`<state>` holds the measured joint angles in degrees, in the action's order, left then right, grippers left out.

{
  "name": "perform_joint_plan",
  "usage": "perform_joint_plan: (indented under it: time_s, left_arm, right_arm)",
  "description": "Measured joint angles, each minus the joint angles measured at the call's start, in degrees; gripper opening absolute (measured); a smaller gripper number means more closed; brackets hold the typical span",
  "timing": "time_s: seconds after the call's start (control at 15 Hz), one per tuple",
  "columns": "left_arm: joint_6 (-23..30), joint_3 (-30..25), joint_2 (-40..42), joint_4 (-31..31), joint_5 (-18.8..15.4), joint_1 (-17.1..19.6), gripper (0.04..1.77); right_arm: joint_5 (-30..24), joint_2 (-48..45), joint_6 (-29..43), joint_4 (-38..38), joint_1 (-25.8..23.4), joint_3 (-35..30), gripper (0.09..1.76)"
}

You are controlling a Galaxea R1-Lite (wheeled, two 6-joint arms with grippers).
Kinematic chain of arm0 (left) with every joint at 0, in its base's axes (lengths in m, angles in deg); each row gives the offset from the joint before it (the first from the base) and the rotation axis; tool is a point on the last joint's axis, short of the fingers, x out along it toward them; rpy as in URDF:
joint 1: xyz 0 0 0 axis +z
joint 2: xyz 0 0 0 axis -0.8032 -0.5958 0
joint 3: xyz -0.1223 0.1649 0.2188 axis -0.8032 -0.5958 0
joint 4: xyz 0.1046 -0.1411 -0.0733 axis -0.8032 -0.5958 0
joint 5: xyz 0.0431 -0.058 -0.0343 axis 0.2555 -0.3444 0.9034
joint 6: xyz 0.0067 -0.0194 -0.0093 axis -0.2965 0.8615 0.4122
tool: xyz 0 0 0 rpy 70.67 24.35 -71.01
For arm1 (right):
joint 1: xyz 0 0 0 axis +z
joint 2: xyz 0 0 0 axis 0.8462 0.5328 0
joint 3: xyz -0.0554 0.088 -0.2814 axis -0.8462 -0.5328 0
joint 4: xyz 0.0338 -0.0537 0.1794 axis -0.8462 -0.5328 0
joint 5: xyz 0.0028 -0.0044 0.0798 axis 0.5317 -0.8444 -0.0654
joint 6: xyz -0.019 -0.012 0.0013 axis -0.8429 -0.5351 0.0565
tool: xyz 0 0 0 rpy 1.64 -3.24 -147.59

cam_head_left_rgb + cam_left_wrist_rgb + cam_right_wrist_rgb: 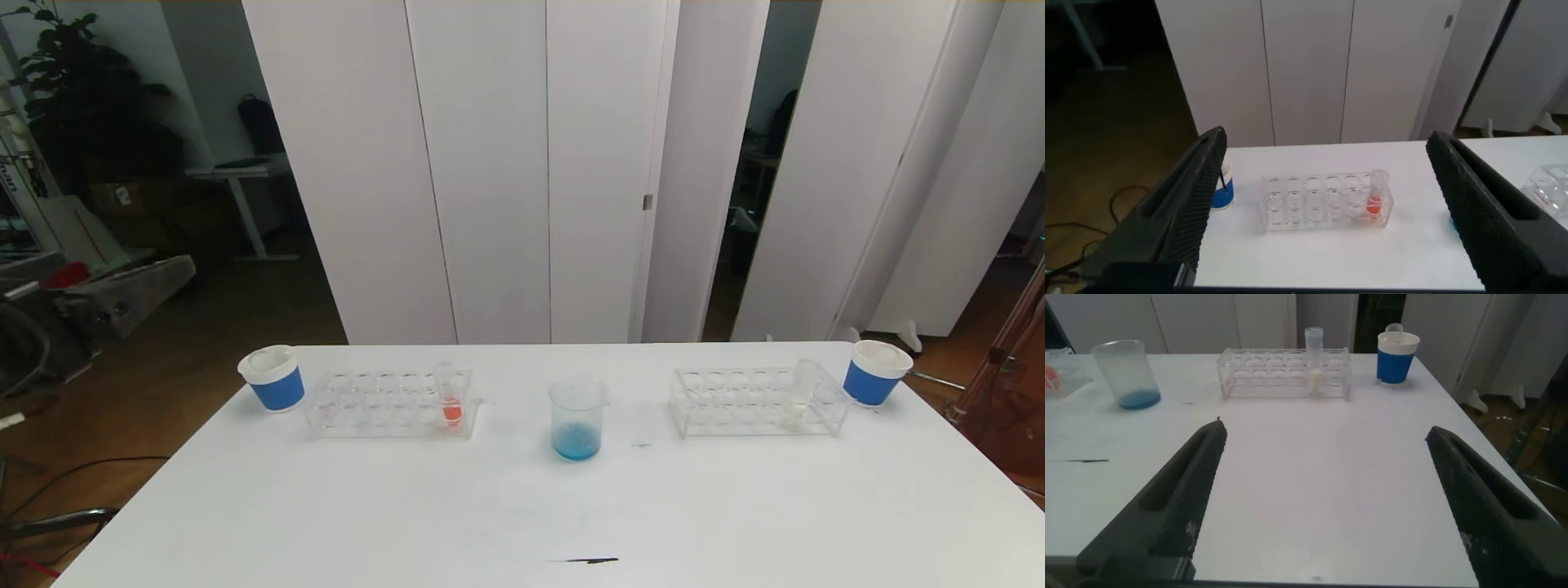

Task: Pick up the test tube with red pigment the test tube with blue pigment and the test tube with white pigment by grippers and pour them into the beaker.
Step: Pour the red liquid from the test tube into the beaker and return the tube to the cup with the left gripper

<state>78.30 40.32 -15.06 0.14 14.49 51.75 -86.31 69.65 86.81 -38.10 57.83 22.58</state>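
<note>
The beaker stands near the middle of the table, toward its far edge, with blue pigment already lying in its bottom; I see no blue tube in any rack. The test tube with red pigment stands upright at the inner end of the left rack; the test tube with white pigment stands upright near the outer end of the right rack; a blue-banded paper cup sits just beside each rack toward a far corner. I hold the left gripper above the near edge facing the left rack, fingers spread wide and empty; the right gripper likewise released, facing the right rack. Risks as I judge them: the tubes are slim, clear and smooth, so an off-centre pinch may let one slip or tilt; fingers entering wide may catch the light rack and drag it; the white pigment is nearly colourless, so confirming a complete pour will be difficult; an early tilt would spill short of the beaker.
</note>
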Motion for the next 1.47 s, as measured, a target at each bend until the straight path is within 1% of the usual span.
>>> perform_joint_plan:
  time_s: [0.13, 0.27, 0.4, 0.53, 0.6, 0.8, 0.87, 1.13, 1.27, 1.47]
  left_arm:
    - [0.7, 0.0, -6.5, 3.8, 0.2, -2.1, 1.74]
    - [1.8, -0.2, -12.7, 8.1, 0.4, -5.0, 1.74]
    - [2.7, -0.9, -18.6, 13.3, 2.2, -8.2, 1.74]
    - [3.1, -2.1, -24.2, 20.0, 5.2, -10.8, 1.74]
    - [3.1, -2.9, -27.3, 24.5, 6.4, -12.0, 1.74]
    - [3.1, -5.7, -35.8, 36.1, 7.8, -14.3, 1.74]
    - [3.1, -6.7, -38.0, 38.1, 8.0, -14.8, 1.74]
    - [4.2, -9.4, -43.8, 39.0, 8.1, -16.5, 1.74]
    - [6.1, -9.8, -46.2, 39.1, 8.7, -17.5, 1.74]
    - [7.4, -9.2, -50.1, 39.7, 11.8, -18.5, 1.74]
  right_arm:
    - [0.0, 0.0, 0.0, 0.0, 0.0, 0.0, 1.75]
    - [0.0, 0.0, 0.0, 0.0, 0.0, 0.0, 1.75]
    - [0.0, 0.0, 0.0, 0.0, 0.0, 0.0, 1.75]
    - [0.0, 0.0, 0.0, 0.0, 0.0, 0.0, 1.75]
    - [0.0, 0.0, 0.0, 0.0, 0.0, 0.0, 1.75]
    - [0.0, 0.0, 0.0, 0.0, 0.0, 0.0, 1.75]
    - [0.0, 0.0, 0.0, 0.0, 0.0, 0.0, 1.75]
    - [0.0, 0.0, 0.0, 0.0, 0.0, 0.0, 1.75]
    - [0.0, 0.0, 0.0, 0.0, 0.0, 0.0, 1.75]
    - [0.0, 0.0, 0.0, 0.0, 0.0, 0.0, 1.75]
